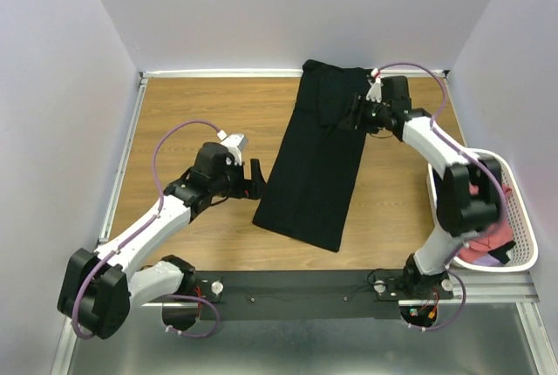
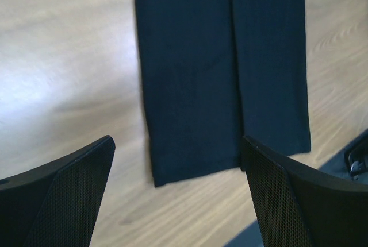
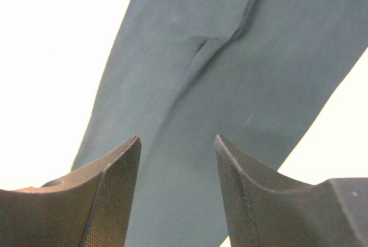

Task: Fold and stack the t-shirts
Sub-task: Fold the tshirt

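A black t-shirt [image 1: 314, 157] lies on the wooden table, folded lengthwise into a long strip running from the back wall toward the front. My left gripper [image 1: 255, 176] is open just left of the strip's near left corner; the left wrist view shows that hem end [image 2: 218, 74] ahead of the spread fingers [image 2: 178, 143]. My right gripper [image 1: 357, 112] hovers over the strip's far right part. It is open, with creased black cloth [image 3: 230, 74] beneath its fingers [image 3: 177, 138] and nothing between them. Salmon-red t-shirts [image 1: 491, 240] lie bunched in the basket.
A white mesh basket [image 1: 523, 218] stands at the table's right edge, beside the right arm. White walls close in the back and both sides. A black rail [image 1: 296, 286] carrying the arm bases runs along the near edge.
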`<state>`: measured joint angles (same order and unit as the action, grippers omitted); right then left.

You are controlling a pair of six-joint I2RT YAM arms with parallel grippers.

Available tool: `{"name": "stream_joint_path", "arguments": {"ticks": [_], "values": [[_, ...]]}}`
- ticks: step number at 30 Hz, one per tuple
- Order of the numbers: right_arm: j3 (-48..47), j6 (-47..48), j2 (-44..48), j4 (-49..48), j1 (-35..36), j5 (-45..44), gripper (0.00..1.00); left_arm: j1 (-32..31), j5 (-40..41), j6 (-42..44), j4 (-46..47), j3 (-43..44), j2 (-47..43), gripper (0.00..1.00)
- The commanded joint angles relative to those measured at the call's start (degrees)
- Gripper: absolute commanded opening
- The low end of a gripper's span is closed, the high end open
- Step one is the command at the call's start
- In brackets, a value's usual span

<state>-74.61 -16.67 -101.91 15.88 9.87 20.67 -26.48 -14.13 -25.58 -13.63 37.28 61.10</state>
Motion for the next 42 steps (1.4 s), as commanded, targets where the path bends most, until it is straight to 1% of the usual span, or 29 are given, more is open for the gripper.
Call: {"name": "stream_joint_path", "arguments": {"ticks": [1, 2, 3, 4, 6, 7, 8, 9, 10, 11, 13, 16, 20, 24, 30, 41, 42], "values": [[8.85, -6.79, 13.30, 12.13, 9.27, -15.27, 0.65, -3.05, 4.37, -2.45, -6.05, 1.75, 1.65, 0.98], [12.43, -9.41, 14.88, 16.51, 11.47, -20.26, 0.65, -4.10, 4.72, -2.71, -6.93, 2.01, 2.26, 0.98], [14.30, -11.35, 16.81, 18.29, 15.67, -22.23, 0.65, -4.80, 5.51, -2.80, -7.37, 2.18, 2.70, 0.98], [16.49, -13.20, 18.31, 19.62, 17.97, -23.20, 0.65, -5.42, 6.04, -2.81, -7.90, 2.45, 3.23, 0.98], [21.24, -19.96, 23.67, 23.21, 22.36, -26.01, 0.65, -7.26, 7.18, -3.15, -9.39, 3.32, 4.54, 0.98], [25.78, -22.25, 25.25, 24.02, 26.13, -26.03, 0.65, -7.71, 8.14, -3.33, -9.75, 3.50, 4.90, 0.98], [27.66, -24.44, 27.01, 24.81, 27.82, -25.68, 0.65, -8.14, 8.50, -3.42, -10.10, 3.77, 5.17, 0.98], [29.15, -28.56, 29.64, 25.60, 29.49, -25.33, 0.65, -8.67, 8.94, -3.77, -10.54, 4.03, 5.78, 0.98], [30.65, -30.42, 30.88, 27.43, 32.81, -25.32, 0.65, -8.94, 9.38, -4.03, -10.72, 4.12, 5.96, 0.98], [32.49, -33.75, 32.72, 28.32, 34.33, -25.76, 0.65, -9.81, 9.56, -4.21, -10.72, 4.21, 6.48, 0.98], [33.91, -36.06, 33.96, 29.47, 36.88, -25.68, 0.65, -10.43, 10.26, -4.65, -10.89, 4.30, 7.01, 0.98], [34.88, -38.00, 33.97, 29.56, 37.94, -25.32, 0.64, -11.58, 10.96, -5.09, -10.81, 4.21, 8.42, 0.95], [35.15, -37.56, 30.20, 28.51, 38.21, -24.36, 0.63, -12.19, 11.93, -5.27, -10.63, 4.47, 10.35, 0.94], [35.67, -37.21, 27.12, 25.96, 38.73, -23.13, 0.54, -12.45, 12.28, -5.62, -9.75, 4.12, 11.32, 0.92], [35.59, -37.12, 25.54, 24.82, 39.44, -23.30, 0.47, -12.98, 12.81, -5.88, -9.40, 4.30, 12.20, 0.92], [33.56, -37.39, 19.38, 24.46, 42.25, -23.39, 0.45, -14.48, 13.25, -6.32, -9.13, 4.73, 14.48, 0.91], [33.22, -37.30, 18.77, 24.55, 42.34, -23.39, 0.42, -14.65, 13.25, -6.41, -9.14, 5.00, 14.92, 0.91]]}}
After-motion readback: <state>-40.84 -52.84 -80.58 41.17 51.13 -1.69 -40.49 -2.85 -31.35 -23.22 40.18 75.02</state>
